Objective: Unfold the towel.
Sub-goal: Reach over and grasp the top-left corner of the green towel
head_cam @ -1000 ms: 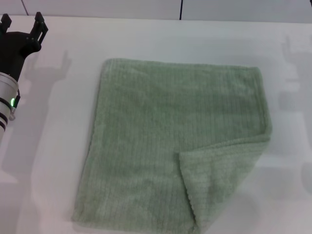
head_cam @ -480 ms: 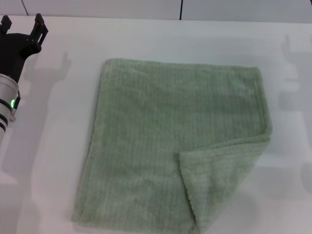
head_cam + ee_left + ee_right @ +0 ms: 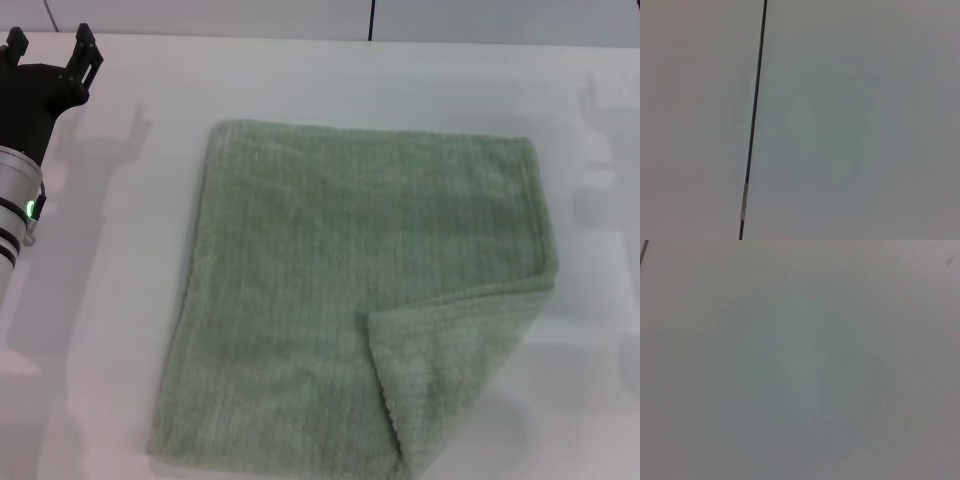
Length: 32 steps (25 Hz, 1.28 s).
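Sage-green towel [image 3: 350,290] is lying mid-frame on the white table [image 3: 130,330] with its lower-right corner folded over, left gripper [image 3: 48,50] is hovering spread and empty upper left, right gripper unseen; next move needs pinching that flap.

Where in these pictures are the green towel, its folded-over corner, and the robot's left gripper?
towel [image 3: 340,270]: head view, on the flat middle of the cloth.
folded-over corner [image 3: 450,365]: head view, on the flap lying atop the towel's near right part.
left gripper [image 3: 48,48]: head view, midway between its fingertips, far left.
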### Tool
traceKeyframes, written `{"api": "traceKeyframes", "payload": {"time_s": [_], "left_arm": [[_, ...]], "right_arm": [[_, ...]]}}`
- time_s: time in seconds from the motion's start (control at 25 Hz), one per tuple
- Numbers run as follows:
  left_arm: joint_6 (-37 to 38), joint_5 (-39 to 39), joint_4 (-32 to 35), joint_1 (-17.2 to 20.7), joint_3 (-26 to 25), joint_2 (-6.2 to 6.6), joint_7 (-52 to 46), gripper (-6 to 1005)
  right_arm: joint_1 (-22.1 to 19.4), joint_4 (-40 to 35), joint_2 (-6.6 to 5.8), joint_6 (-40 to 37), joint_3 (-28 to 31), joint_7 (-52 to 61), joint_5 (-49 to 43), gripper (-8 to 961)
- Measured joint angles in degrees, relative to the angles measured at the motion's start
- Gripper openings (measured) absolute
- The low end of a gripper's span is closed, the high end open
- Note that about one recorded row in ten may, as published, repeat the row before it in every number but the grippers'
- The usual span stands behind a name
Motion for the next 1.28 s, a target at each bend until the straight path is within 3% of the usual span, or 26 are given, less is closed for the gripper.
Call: {"api": "traceKeyframes", "payload": {"time_s": [0.92,1.08,1.28], "left_arm": [[0.1,0.1,0.0,-0.8,-0.6,0.00,-0.5,750],[0.2,0.4,0.0,-0.8,-0.3,0.05,-2.5,746],[0.6,5.8,1.4,-0.6,0.1,0.47,-12.8,741]], "right_arm": [[0.0,-1.0,0.05,0.0,0.6,0.6,0.3,672],[-0.2,-1.4,0.13,0.0,0.6,0.7,0.4,671],[-0.3,-1.3,0.17,0.0,0.6,0.7,0.3,671]]}}
